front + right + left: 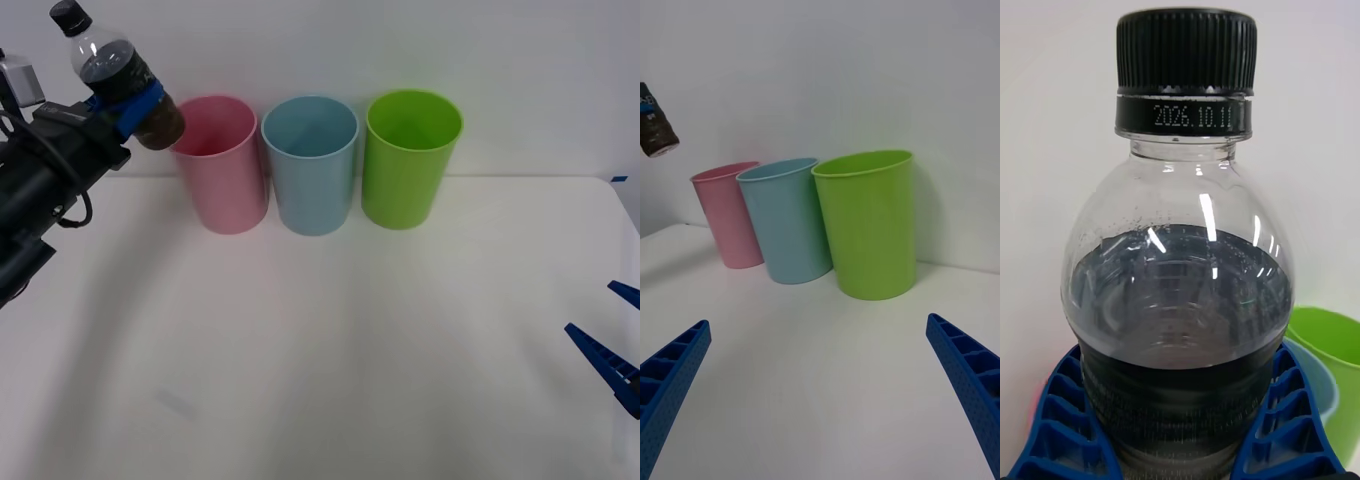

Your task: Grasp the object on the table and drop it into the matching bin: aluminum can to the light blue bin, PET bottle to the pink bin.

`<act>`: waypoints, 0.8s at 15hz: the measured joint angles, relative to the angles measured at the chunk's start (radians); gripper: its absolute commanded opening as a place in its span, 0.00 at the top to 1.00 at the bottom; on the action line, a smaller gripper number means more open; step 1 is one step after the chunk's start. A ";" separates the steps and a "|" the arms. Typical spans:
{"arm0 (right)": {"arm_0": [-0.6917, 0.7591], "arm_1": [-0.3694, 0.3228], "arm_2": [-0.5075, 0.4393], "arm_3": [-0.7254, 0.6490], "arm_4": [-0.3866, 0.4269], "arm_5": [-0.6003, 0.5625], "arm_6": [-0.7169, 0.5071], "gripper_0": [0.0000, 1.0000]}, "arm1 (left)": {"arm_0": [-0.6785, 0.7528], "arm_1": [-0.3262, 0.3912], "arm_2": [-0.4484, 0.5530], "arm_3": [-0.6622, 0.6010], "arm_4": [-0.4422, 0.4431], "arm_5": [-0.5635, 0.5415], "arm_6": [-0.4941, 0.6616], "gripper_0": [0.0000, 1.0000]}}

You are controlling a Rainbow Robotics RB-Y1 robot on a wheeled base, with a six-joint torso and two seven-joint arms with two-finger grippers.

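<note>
Three bins are lined up along the far edge of the bench [320,350], in the upper middle of the front view: the pink bin [220,165], the light blue bin [310,165] and a lime green bin [410,158], each just beside the next. The PET bottle [120,85] is held in the air at the upper left of the frame, clamped around its dark lower body by the left tool [125,105], whose blue ribbed fingers [1056,420] are seen pressed against both sides of the bottle in the left wrist view.

The bottle's long axis is tilted: the black cap points toward the upper left corner, and the dark base points down and right, overlapping the left rim of the pink bin in the front view. Whether the base is truly above the opening cannot be told from these views.

A release from here is judged risky: the base could strike the near rim and the bottle could tumble onto the bench, or the bin could be knocked against its blue neighbour. The liquid inside may also shift the bottle's weight as it falls.

The right tool [612,345] is parked at the lower right of the frame, its fingers spread wide apart and holding nothing
</note>
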 measured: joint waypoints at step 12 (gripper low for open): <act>0.000 0.000 0.000 0.000 0.000 0.000 0.000 0.00 | -0.313 -0.028 -0.068 0.348 -0.148 0.034 -0.038 1.00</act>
